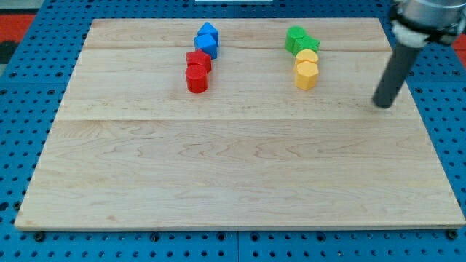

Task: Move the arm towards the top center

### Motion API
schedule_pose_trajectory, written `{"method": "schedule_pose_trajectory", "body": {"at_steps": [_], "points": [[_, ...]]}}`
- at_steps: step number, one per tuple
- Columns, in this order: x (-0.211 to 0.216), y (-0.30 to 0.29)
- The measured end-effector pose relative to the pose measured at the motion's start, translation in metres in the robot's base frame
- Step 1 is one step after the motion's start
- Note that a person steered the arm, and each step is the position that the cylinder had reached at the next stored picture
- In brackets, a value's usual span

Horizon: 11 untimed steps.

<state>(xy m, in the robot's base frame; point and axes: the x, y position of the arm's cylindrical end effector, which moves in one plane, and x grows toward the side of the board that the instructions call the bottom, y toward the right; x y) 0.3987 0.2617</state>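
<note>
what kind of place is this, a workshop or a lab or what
Probably a robotics lab bench set up for pushing tests. A pale wooden board lies on a blue perforated base, small coloured blocks sit in two clusters near the view's top, and my tip, to their right, is moving, touching none.

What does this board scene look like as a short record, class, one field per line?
board: wooden board on blue pegboard
my tip: near the view's right edge, touching no block
blue blocks: two, top, left of centre
red blocks: two, just below the blue
green blocks: two, top, right of centre
yellow blocks: two, just below the green
</note>
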Motion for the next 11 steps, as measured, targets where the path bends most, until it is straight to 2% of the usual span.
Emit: {"method": "schedule_pose_trajectory", "body": {"at_steps": [1, 3, 4, 6, 8, 9, 11], "points": [[-0.058, 0.035], [-0.180, 0.034], [-0.208, 0.013], [-0.206, -0.057], [-0.207, -0.184], [-0.204, -0.224], [-0.187, -0.211]]}}
